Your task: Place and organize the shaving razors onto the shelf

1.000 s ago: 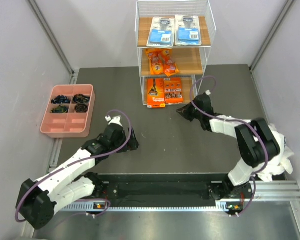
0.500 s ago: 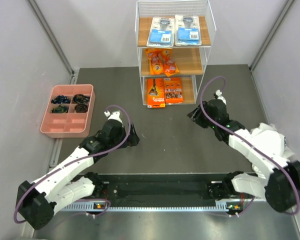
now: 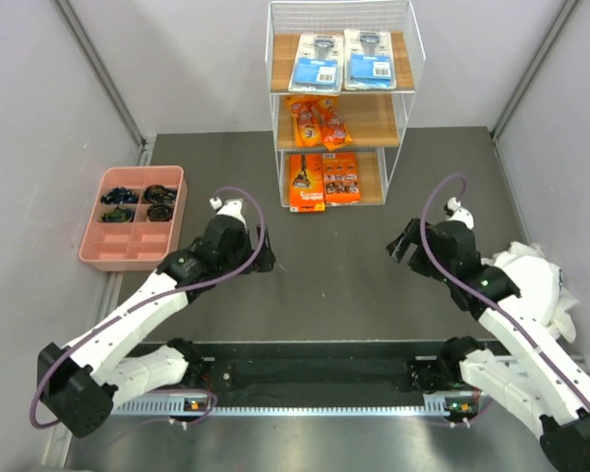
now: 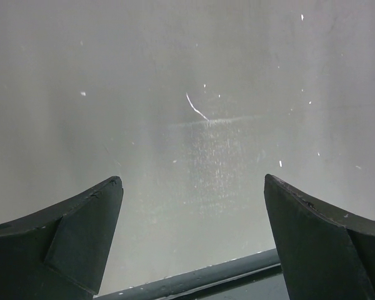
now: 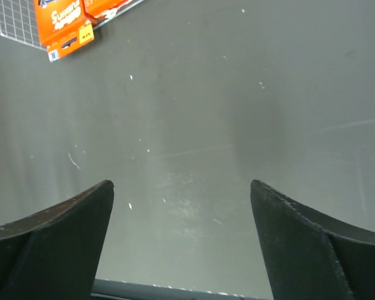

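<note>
Overhead view first. White wire shelf at twelve o'clock on dark table, all six razor packs on its boards, sorted by kind. Two clear-and-blue blister cards side by side on top board. Two orange pouches touching on middle board. Long orange-black box just beside orange card on bottom board, near ends poking slightly past the frame. Pink tray at nine o'clock, small dark items in its far compartments, no part of this job. Left gripper well above bare table near centre, right gripper toward three o'clock. Both well apart from the shelf and carrying nothing, probably standing clear because no pack lies loose on the table.

Left wrist view next. Fingers spread wide, only scuffed grey table between them.

Right wrist view last. Fingers likewise spread and empty. At eleven o'clock, corners of the bottom-board orange packs and a patch of white wire grid, far from the tips. Task judged complete or nearly so.
</note>
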Controlling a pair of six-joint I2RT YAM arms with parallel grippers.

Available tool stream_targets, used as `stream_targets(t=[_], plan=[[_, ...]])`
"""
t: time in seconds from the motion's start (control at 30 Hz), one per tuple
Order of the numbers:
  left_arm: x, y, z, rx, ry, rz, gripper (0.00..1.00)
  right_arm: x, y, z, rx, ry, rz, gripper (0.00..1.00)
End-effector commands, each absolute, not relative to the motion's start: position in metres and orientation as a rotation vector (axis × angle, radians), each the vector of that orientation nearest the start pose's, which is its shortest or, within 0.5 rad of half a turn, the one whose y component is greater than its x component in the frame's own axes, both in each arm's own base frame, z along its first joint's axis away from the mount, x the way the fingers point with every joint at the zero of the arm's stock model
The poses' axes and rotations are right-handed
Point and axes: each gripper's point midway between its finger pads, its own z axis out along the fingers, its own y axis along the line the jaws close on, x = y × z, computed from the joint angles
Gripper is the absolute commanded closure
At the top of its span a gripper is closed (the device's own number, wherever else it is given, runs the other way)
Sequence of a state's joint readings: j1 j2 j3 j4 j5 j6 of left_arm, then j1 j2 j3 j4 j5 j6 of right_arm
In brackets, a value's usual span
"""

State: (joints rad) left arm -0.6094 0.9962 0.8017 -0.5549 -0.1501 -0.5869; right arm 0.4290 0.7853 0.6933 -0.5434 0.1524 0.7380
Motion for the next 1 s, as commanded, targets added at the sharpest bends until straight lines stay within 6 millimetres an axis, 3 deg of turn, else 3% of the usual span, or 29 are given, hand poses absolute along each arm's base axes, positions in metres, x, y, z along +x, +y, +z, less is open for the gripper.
stream_targets(t=[0.0,0.13,0.3,0.43,0.67,0.97], plan=[[0.255,-0.159,0.169,0.023,2.327,-0.360,0.01,0.227,0.098,0.163,0.403,2.205,0.415,0.08],[0.263,-0.165,0.171,0.055,2.350,-0.366,0.01,0.222,0.094,0.159,0.387,2.219,0.395,0.02],[0.271,-0.163,0.164,0.054,2.401,-0.413,0.01,0.217,0.090,0.152,0.380,2.236,0.372,0.01],[0.270,-0.163,0.156,0.026,2.460,-0.565,0.01,0.214,0.089,0.147,0.388,2.240,0.367,0.01],[0.278,-0.129,0.147,-0.164,2.480,-0.677,0.01,0.212,0.087,0.141,0.400,2.242,0.366,0.01],[0.280,-0.095,0.138,-0.261,2.492,-0.580,0.01,0.211,0.084,0.138,0.414,2.242,0.348,0.01]])
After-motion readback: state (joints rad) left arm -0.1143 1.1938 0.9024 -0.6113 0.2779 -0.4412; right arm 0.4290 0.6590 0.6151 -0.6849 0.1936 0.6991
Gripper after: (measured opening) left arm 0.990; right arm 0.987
